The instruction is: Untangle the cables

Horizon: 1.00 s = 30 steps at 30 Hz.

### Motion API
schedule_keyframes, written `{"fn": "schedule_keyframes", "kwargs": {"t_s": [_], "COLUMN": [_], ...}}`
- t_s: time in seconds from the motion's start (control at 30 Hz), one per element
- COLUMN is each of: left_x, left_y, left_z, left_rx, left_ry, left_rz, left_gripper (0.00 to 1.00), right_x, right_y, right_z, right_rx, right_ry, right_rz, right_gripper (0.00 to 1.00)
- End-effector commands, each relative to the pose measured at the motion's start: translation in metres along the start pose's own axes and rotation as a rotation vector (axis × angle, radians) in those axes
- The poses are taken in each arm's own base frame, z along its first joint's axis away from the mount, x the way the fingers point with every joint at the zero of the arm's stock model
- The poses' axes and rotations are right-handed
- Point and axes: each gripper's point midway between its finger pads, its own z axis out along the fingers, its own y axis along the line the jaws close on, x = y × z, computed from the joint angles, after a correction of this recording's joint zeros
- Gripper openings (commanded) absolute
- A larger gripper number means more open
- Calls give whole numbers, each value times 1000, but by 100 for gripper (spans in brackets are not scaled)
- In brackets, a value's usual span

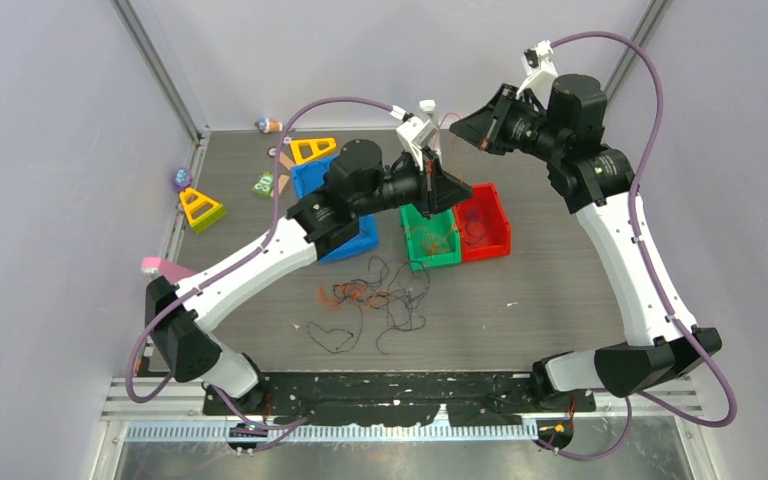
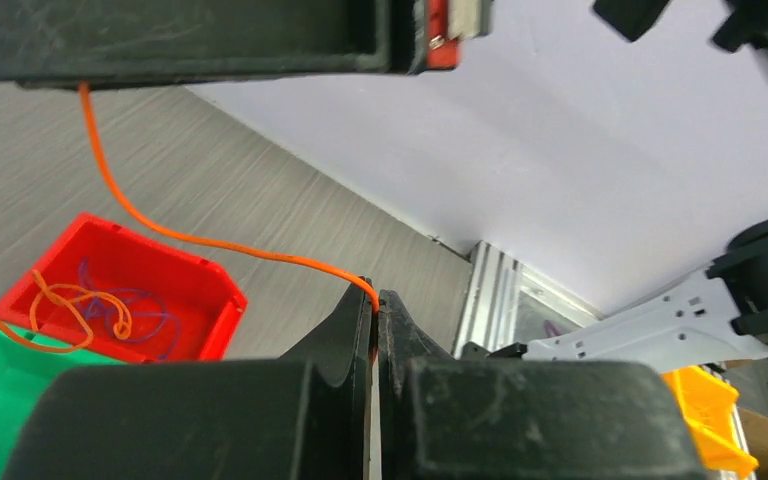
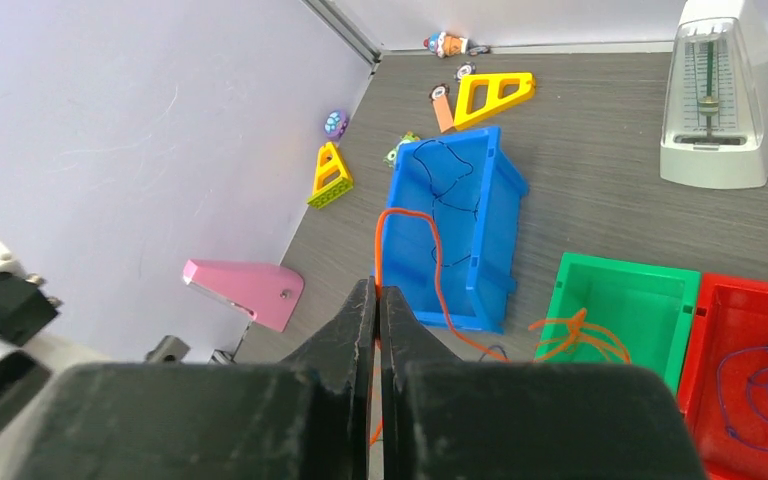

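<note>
Orange cable [image 2: 210, 245] is pinched between the clenched tips of the left gripper [image 2: 375, 300], raised by the red bin [image 2: 225, 315]; the right gripper [image 3: 377, 290] also clamps an orange cable, raised too. The tangle [image 1: 370, 300] of loose cables lies on the table [image 1: 560, 300], just in front of the green bin [image 1: 407, 235]

Orange cable [image 2: 210, 243] in pinched left gripper [image 2: 375, 310]

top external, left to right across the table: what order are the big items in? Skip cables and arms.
pink wedge → yellow triangle by the left wall → blue bin → green bin → red bin. Small toys and the second yellow triangle are left out because they overlap these.
</note>
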Motion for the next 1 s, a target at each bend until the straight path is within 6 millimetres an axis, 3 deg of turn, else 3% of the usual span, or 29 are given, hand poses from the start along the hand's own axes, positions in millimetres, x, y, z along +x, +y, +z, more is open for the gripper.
{"fn": "schedule_keyframes", "kwargs": {"t_s": [0.0, 0.2, 0.33, 0.67, 0.97], "left_x": [-18, 9, 33, 79, 110], "left_y": [-9, 63, 99, 144, 166], "left_z": [-3, 15, 28, 36, 32], "left_rx": [56, -51, -115, -259, -351], "left_ry": [-29, 2, 59, 168, 231], "left_rz": [-67, -130, -153, -172, -202], "left_gripper": [0, 0, 0, 0, 0], "right_x": [-5, 19, 35, 98, 154], "right_y": [-4, -25, -38, -94, -144], "right_z": [4, 20, 36, 69, 73], "right_rx": [-2, 12, 17, 100, 255], "right_ry": [-32, 21, 77, 216, 307], "right_rz": [-27, -13, 18, 108, 93], "right_gripper": [5, 6, 5, 5, 5]}}
